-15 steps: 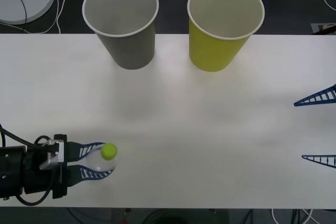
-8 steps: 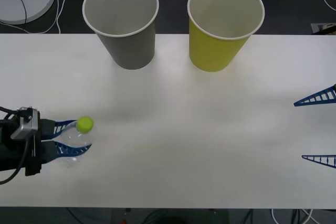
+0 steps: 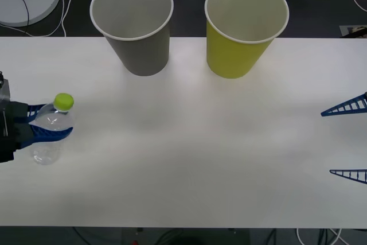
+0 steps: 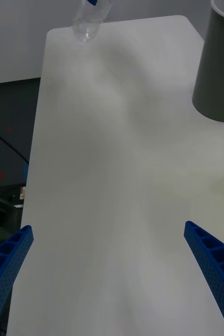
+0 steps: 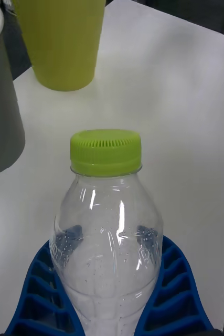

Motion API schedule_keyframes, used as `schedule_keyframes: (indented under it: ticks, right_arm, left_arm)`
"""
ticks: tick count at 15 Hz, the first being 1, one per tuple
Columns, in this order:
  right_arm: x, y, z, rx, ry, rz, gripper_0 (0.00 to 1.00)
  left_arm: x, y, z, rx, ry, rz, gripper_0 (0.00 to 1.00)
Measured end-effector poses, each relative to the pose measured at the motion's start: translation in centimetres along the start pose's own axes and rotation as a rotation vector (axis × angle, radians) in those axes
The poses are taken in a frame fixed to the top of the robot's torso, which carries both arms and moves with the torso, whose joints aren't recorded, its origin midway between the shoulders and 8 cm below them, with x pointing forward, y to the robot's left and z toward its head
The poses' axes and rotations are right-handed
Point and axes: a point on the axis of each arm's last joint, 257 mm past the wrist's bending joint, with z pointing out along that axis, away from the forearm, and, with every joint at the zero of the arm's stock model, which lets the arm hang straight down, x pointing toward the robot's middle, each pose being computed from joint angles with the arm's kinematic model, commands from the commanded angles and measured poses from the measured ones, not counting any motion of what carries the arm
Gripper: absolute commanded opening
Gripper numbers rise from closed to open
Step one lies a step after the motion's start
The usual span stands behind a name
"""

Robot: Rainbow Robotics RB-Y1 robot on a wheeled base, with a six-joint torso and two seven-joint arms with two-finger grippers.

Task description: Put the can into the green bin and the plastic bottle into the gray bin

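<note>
The left gripper sits at the far left edge of the front view, about mid-height, with its 2 blue ribbed fingers clamped around the body of the plastic bottle. In the left wrist view the fingers curve around both sides of the clear crinkled bottle, and its lime-green cap points away from the gripper, toward the bins. In the front view the cap lies up and to the right of the clear body, whose base points toward the lower left of the frame; whether the base touches the white table cannot be told. In the upper part of the front view stand the 2 bins, upright and side by side but apart: the gray bin in the upper left centre and the green bin to its right, both showing white rims and white insides. Both bins stand well apart from the bottle. The right gripper is at the right edge of the front view, around mid-height, its 2 blue fingers spread wide with nothing between them, hovering over bare table, far from the bottle and the bins
</note>
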Motion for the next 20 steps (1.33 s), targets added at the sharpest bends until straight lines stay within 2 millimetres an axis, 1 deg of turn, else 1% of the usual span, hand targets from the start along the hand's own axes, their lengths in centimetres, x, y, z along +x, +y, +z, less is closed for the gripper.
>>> schedule_keyframes:
  ticks: [3,7,9,16,20]
  right_arm:
    - [0.0,0.0,0.0,0.0,0.0,0.0,1.0]
    - [0.0,0.0,0.0,0.0,0.0,0.0,1.0]
    - [0.0,0.0,0.0,0.0,0.0,0.0,1.0]
    - [0.0,0.0,0.0,0.0,0.0,0.0,1.0]
    - [0.0,0.0,0.0,0.0,0.0,0.0,1.0]
  left_arm:
    - [-0.5,2.1,-1.5,-0.04,0.028,-0.034,0.0]
    - [-0.8,4.1,-3.1,-0.075,0.046,-0.069,0.0]
    - [-1.2,5.6,-3.8,-0.094,0.052,-0.071,0.0]
    - [-3.7,10.1,-5.9,-0.168,0.049,-0.068,0.0]
    - [-4.8,11.5,-6.8,-0.189,0.07,-0.073,0.0]
